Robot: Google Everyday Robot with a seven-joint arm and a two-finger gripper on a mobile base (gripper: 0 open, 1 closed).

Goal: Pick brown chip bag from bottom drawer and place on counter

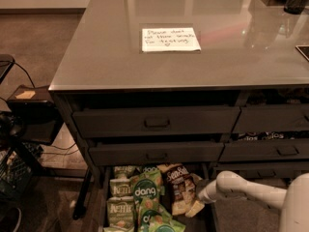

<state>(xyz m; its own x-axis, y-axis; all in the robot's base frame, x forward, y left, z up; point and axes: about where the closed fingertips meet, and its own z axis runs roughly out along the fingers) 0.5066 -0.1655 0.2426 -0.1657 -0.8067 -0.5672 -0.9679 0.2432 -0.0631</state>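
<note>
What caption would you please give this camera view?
Gripper at the brown chip bag in the open bottom drawer, below the counter.
</note>
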